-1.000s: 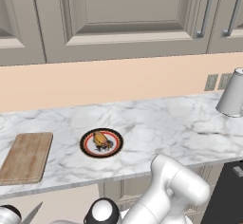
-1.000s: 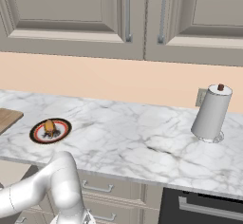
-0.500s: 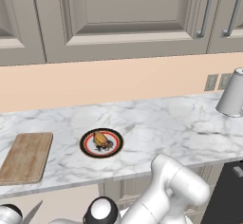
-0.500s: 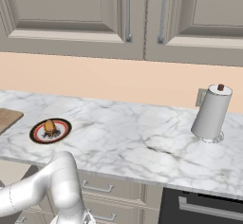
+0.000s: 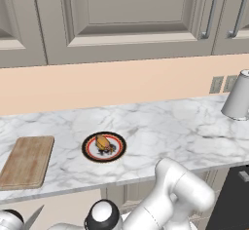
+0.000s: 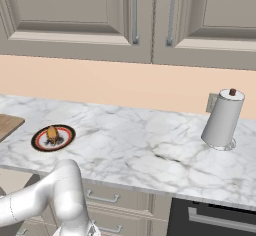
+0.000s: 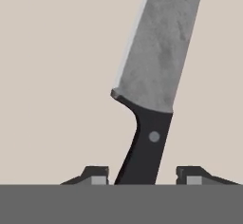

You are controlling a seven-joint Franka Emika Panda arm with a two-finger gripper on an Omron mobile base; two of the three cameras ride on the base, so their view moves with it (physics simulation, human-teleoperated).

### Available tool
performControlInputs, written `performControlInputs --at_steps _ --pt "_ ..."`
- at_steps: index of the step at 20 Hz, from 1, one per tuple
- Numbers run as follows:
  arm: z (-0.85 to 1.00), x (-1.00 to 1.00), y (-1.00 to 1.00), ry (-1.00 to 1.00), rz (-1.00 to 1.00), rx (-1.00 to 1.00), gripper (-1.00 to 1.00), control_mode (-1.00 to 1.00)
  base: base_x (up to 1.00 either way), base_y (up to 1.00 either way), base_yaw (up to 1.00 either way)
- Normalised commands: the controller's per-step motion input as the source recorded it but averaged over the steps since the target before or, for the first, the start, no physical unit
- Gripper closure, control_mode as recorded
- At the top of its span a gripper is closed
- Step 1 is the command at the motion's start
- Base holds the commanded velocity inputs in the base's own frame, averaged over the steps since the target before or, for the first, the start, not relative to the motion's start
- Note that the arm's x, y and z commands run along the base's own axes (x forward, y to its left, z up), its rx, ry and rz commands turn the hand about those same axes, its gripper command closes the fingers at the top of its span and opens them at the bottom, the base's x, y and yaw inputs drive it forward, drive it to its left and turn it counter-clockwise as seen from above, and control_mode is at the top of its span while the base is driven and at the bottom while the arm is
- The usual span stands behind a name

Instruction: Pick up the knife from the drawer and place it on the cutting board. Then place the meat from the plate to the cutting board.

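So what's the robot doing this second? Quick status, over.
Gripper astride knife handle, grip unconfirmed. Blade tip pokes up at left base view's bottom. Meat on plate; cutting board bare. Nothing in the way.

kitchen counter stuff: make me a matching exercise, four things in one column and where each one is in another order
Things:
1. knife
2. meat
3. cutting board
4. paper towel roll

Places:
A. on the plate
B. standing upright near the wall outlet
C. between the fingertips of the gripper
D. flat on the marble counter, nothing on it

Pairs: 1-C, 2-A, 3-D, 4-B
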Motion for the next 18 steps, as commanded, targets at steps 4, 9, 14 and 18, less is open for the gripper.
performControlInputs --at_steps 4,9,14,18 --pt "-0.69 0.00 0.00 -0.10 0.00 0.19 1.00 -1.00 0.00 0.00 0.00" --pt "-0.36 -0.02 0.00 -0.13 0.00 0.21 1.00 -1.00 0.00 0.00 0.00" --pt "0.30 -0.40 0.00 -0.06 0.00 0.05 1.00 -1.00 0.00 0.00 0.00" --pt "0.46 -0.37 0.00 0.00 0.00 0.00 1.00 -1.00 0.00 0.00 0.00"
